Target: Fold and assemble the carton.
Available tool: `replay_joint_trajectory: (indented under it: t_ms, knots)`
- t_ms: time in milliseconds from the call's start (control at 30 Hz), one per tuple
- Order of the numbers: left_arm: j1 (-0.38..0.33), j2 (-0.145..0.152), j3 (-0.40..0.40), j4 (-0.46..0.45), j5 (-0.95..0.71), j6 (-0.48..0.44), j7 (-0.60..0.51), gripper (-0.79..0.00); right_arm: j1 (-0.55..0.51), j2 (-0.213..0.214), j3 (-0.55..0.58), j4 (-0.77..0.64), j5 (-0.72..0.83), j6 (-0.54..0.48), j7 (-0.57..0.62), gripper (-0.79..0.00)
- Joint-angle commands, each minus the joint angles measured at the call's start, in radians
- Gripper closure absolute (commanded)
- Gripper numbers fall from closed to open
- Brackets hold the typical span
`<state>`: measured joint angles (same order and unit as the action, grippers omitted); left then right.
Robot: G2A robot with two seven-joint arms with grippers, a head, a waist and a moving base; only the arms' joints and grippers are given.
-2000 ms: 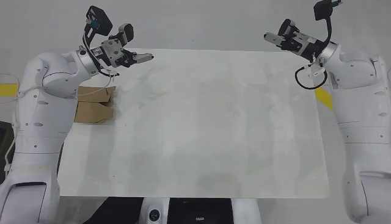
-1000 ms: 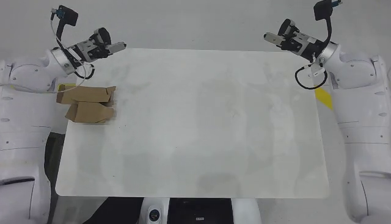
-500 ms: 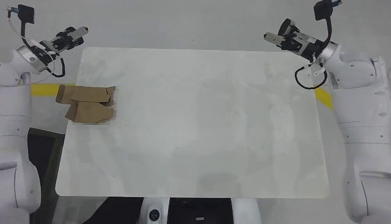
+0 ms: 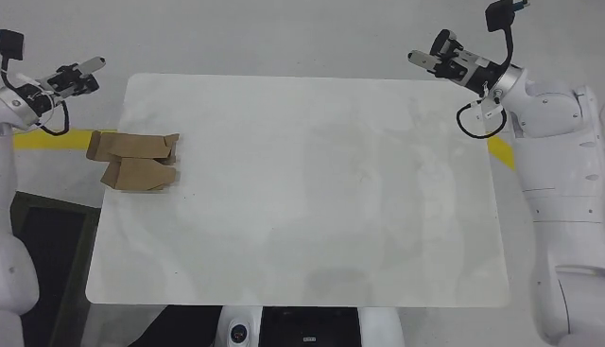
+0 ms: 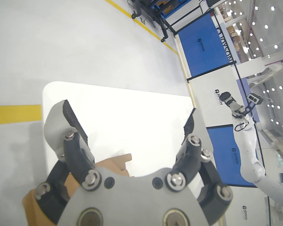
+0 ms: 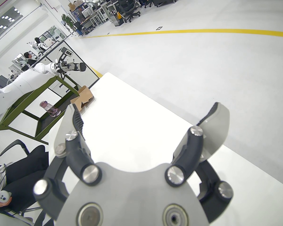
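Carton (image 4: 138, 161) lies at the table's (image 4: 312, 252) left edge; probably light, stiff, easily creased, so grip a flap edge. Left gripper (image 5: 129, 116) and right gripper (image 6: 143, 116) gape wide, empty.

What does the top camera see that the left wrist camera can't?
From the top: the whole table and the whole carton at its edge. From the left wrist: the left gripper's open fingers up close, and blue panels behind. In both: carton, table and right gripper.
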<state>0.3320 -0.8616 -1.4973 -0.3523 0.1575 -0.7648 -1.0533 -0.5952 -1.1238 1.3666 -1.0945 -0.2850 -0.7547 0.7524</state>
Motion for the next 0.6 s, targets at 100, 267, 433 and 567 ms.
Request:
replay_joint_trajectory:
  t_ms: [100, 267, 433, 567]
  knots:
    - [-0.018, 0.029, 0.009, 0.063, 0.081, 0.002, 0.050, -0.785, 0.000, 0.000, 0.000, 0.000, 0.000, 0.000, 0.000, -0.785]
    - [-0.021, 0.046, 0.044, 0.105, 0.181, 0.057, 0.042, -0.785, 0.000, 0.000, 0.000, 0.000, 0.000, 0.000, 0.000, -0.785]
    - [-0.020, 0.050, 0.067, 0.135, 0.216, 0.108, 0.012, -0.785, 0.000, 0.000, 0.000, 0.000, 0.000, 0.000, 0.000, -0.785]
    - [-0.009, 0.050, 0.092, 0.147, 0.262, 0.139, 0.010, -0.785, 0.000, 0.000, 0.000, 0.000, 0.000, 0.000, 0.000, -0.785]
